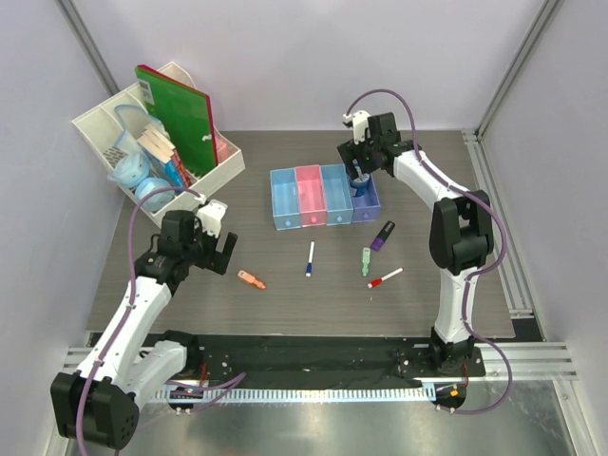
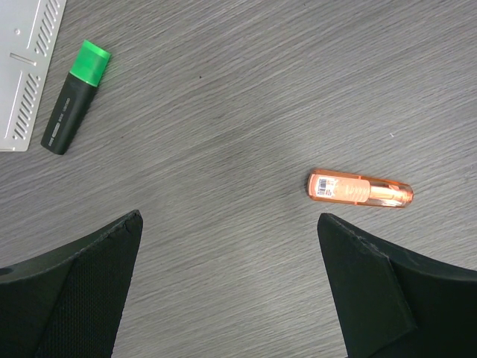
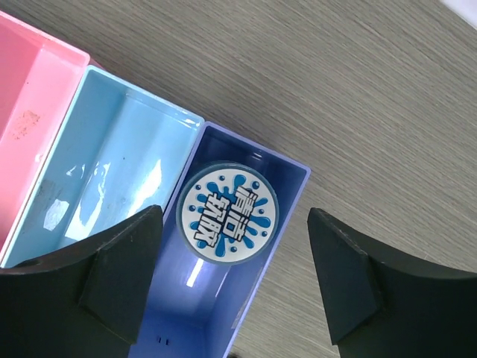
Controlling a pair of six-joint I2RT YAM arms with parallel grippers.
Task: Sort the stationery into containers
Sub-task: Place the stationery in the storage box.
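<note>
Your left pincer (image 2: 229, 220) hangs wide open and empty over the bench (image 2: 246, 89), with the orange marker (image 2: 360, 188) lying near one fingertip. Your right pincer (image 3: 235, 216) gapes wide above the purple bin (image 3: 292, 185), gripping nothing. A round blue-white cap (image 3: 227, 212) sits inside the bin.

Top external: fixed, high up, behind the arm bases (image 1: 446, 347) that sit at frame bottom. It looks down and forward, far enough back to take in the whole bench (image 1: 313, 304).

Left wrist: close, facing down on the bench, with the left pincer (image 2: 229, 218) fingers in the lower corners. It shares the orange marker (image 2: 360, 188) with the top view, where it lies lower left of centre.

Right wrist: close, looking down into the bins, with the right pincer (image 3: 235, 215) fingers in the lower corners. It shares the purple bin (image 3: 223, 298), blue bin (image 3: 112, 164) and pink bin (image 3: 30, 97) with the top view, upper centre there.
</note>
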